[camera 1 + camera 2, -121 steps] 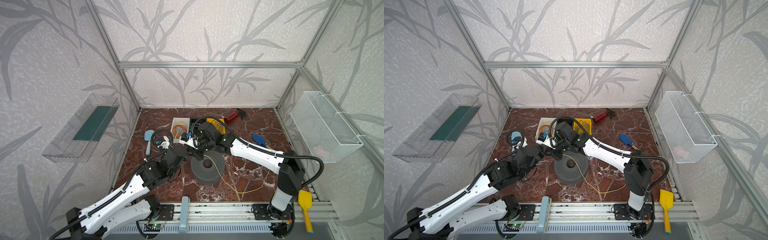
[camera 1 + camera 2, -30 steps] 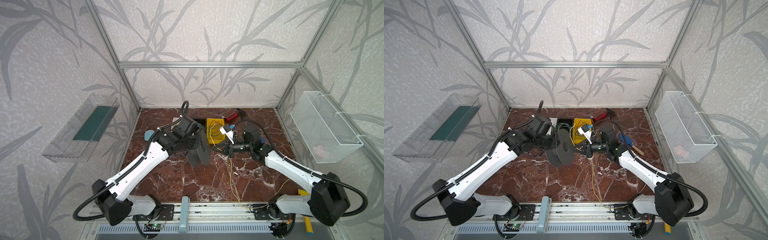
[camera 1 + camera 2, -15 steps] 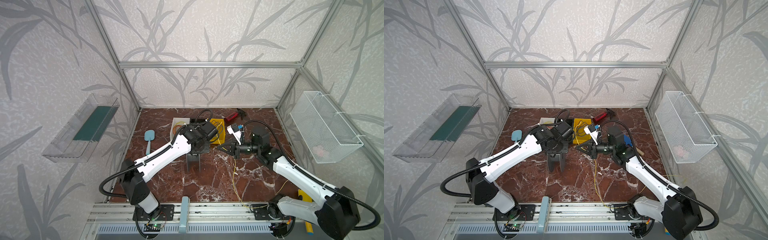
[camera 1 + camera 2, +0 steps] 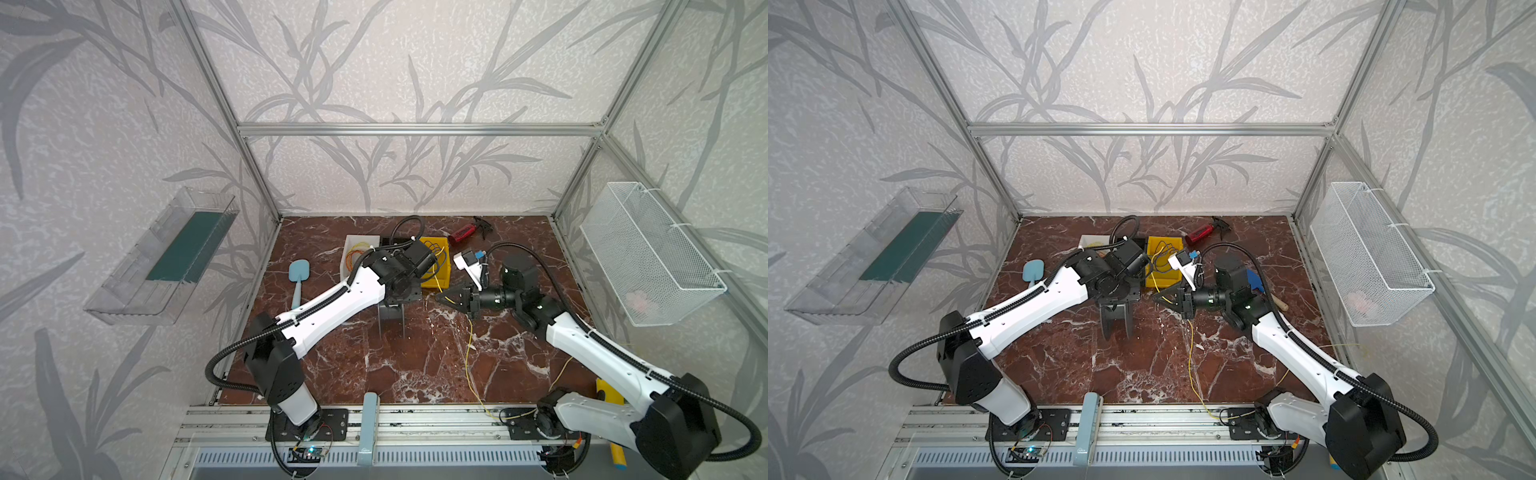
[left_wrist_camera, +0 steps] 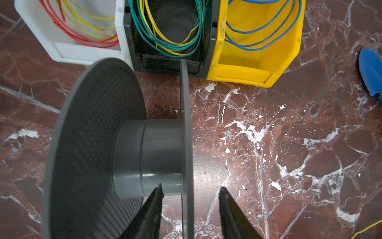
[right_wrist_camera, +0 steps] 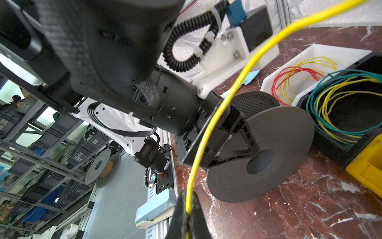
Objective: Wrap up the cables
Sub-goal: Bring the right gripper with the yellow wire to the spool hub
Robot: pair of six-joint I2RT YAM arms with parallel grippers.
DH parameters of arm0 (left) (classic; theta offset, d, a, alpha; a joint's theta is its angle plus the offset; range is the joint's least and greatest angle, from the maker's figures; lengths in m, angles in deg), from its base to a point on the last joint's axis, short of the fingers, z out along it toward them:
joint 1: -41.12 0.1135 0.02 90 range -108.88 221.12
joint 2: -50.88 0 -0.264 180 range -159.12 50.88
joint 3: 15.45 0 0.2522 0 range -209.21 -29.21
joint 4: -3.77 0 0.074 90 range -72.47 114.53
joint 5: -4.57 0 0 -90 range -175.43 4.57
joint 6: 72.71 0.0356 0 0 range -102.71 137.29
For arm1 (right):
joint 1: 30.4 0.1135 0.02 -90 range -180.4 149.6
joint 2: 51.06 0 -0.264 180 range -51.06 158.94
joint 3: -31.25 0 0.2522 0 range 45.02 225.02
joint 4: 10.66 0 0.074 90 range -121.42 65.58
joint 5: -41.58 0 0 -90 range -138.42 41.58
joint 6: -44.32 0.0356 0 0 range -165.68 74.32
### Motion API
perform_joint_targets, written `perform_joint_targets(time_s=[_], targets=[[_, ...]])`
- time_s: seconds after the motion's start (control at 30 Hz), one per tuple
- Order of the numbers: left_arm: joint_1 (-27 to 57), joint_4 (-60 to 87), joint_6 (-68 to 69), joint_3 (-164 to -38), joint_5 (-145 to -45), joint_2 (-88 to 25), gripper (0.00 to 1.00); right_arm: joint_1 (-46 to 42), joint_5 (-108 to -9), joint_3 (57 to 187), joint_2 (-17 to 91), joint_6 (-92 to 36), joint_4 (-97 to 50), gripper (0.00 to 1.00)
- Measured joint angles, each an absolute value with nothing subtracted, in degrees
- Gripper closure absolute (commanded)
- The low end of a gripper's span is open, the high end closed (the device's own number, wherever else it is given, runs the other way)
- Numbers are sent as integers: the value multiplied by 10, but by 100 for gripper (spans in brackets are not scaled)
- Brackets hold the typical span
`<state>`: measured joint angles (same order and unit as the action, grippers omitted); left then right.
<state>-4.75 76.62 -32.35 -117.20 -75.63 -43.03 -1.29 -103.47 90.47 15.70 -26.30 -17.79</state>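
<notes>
The yellow cable is pinched in my right gripper, which is shut on it. In both top views the cable hangs from that gripper to the table's front edge, and a shorter stretch rises toward the yellow bin. A dark grey spool stands on its edge on the marble, just left of the right gripper. My left gripper points down over it, open, with one finger on each side of one thin flange. No cable lies on the hub.
Three bins stand behind the spool: a white bin with red and yellow wire, a black bin with green and yellow wire, a yellow bin with blue wire. A light blue spatula, a red tool and a blue scoop lie around.
The left arm has brought the spool down from a tilted carry to stand on the table, and its jaws have opened off the flange. The right gripper keeps the cable and has moved to the right and a little up.
</notes>
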Motion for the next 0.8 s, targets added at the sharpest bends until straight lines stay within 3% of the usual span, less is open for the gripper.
perform_joint_targets(time_s=[0.17,0.47,0.63,0.8], targets=[[-30,762,-316,-1172,-774,-400,33,34,-1016,905,157,-245,-185,100],[92,768,-277,-1135,-815,-192,31,134,-949,906,192,-173,-159,100],[97,773,-237,-1116,-839,-134,19,161,-908,926,242,-162,-183,100],[96,749,-222,-1015,-870,-118,16,196,-869,981,280,-169,-237,100]])
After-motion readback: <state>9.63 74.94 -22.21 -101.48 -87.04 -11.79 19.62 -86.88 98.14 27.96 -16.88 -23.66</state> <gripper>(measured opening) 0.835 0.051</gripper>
